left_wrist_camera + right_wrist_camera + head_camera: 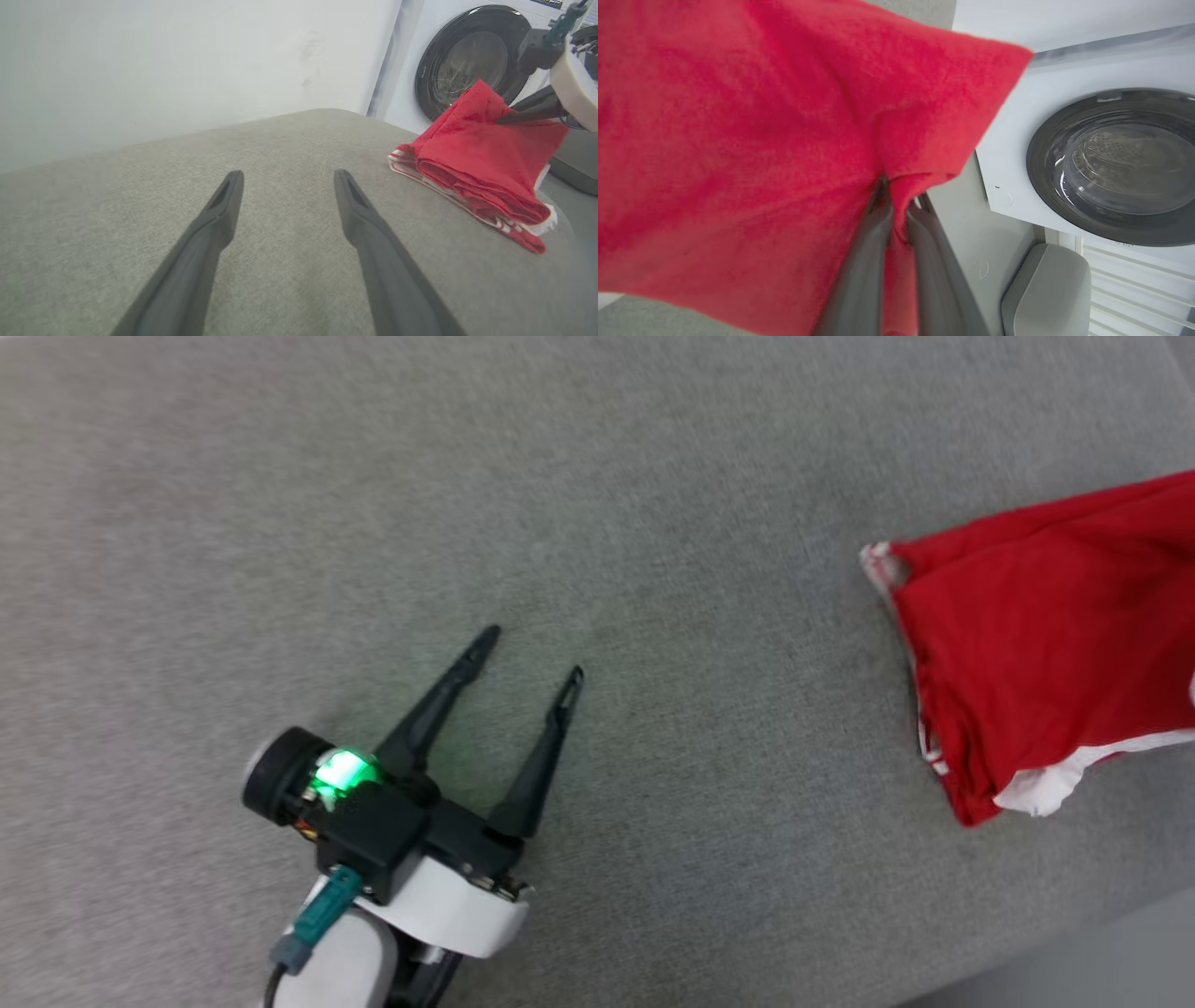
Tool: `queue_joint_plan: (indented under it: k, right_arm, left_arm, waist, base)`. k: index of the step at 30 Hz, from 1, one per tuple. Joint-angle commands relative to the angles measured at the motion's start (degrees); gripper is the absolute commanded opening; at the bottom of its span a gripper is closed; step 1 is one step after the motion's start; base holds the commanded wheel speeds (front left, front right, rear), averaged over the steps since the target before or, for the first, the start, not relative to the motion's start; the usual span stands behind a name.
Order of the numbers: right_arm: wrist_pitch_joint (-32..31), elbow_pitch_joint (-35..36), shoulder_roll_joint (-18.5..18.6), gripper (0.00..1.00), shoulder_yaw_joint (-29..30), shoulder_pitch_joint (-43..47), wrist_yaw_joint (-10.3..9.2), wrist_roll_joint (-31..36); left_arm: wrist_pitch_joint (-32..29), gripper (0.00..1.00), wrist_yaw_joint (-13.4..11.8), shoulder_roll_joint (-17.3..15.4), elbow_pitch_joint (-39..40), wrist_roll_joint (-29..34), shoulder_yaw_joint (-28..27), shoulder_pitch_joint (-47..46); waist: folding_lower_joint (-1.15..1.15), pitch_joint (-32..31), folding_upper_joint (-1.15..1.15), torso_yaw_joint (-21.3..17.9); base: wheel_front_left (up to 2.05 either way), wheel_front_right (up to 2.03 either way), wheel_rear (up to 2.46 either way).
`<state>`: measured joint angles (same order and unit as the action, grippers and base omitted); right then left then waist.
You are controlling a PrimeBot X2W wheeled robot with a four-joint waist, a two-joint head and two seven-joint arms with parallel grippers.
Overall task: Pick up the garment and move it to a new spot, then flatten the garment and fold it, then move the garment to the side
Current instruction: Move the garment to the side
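The red jersey [481,158], a folded, limp, light bundle, is seen on the grey table [653,523] at the end nearest the washing machine [467,60], one raised fold being clamped between the fingers of the right gripper [901,196]. It is judged likely to sag and unfold when lifted, so a hold through several layers is favoured. The fingers of the left gripper [532,655] are spread wide and empty, farther from the washing machine.
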<state>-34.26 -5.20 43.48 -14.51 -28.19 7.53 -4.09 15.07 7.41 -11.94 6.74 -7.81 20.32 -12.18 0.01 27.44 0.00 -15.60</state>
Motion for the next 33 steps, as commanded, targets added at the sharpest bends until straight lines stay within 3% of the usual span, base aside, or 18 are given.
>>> queue_joint_plan:
  k: [1, 10, 20, 21, 22, 27, 33]
  right_arm:
    - [1.0, -1.79, 0.05, 0.0, 0.32, -0.7, -0.08, 0.07]
    - [11.3, -15.21, 1.99, 0.0, 5.11, -6.64, -0.1, 2.5]
    - [18.21, -26.1, -2.1, 0.0, 11.22, -10.87, -0.09, 5.29]
    - [18.57, -26.51, -2.52, 0.25, 11.57, -11.12, -0.09, 5.82]
    - [18.61, -26.97, -3.09, 1.0, 12.25, -11.46, -0.09, 5.86]
    - [19.86, -26.0, -4.51, 1.0, 13.38, -12.03, -0.08, 8.34]
    - [21.56, -19.26, -7.82, 1.0, 12.97, -11.86, -0.09, 7.74]
  left_arm:
    - [0.12, 1.0, 0.09, -0.69, 0.51, 0.16, -0.34, -0.93]
    - [0.12, 1.0, 0.09, -5.07, 3.99, 0.42, -0.56, -2.62]
    - [0.05, 1.0, 0.01, -6.09, 4.44, -0.24, -2.26, -2.72]
    - [0.05, 1.0, 0.01, -6.03, 4.42, -0.36, -2.32, -2.69]
    - [0.06, 1.0, 0.02, -5.9, 4.34, -0.36, -2.36, -2.62]
    - [0.1, 1.0, 0.01, -4.02, 3.66, -1.15, -2.94, -2.1]
    - [0.12, 1.0, -0.03, 0.38, 2.47, -4.7, -7.03, -0.25]
  waist:
    - [-0.01, 4.15, 0.0, -3.37]
    - [-0.01, 9.11, 0.0, -3.94]
    - [-0.01, 10.3, 0.0, -2.7]
    - [-0.01, 10.11, 0.0, -2.54]
    - [-0.01, 9.81, 0.0, -2.39]
    - [-0.01, 6.36, 0.0, -1.22]
    - [-0.01, -1.66, 0.0, 1.32]
  base:
    - [0.0, 0.0, 0.0]
    - [0.0, 0.0, 0.0]
    - [0.0, 0.0, 0.0]
    - [0.0, 0.0, 0.0]
    - [0.0, 0.0, 0.0]
    - [0.0, 0.0, 0.0]
    - [0.0, 0.0, 0.0]
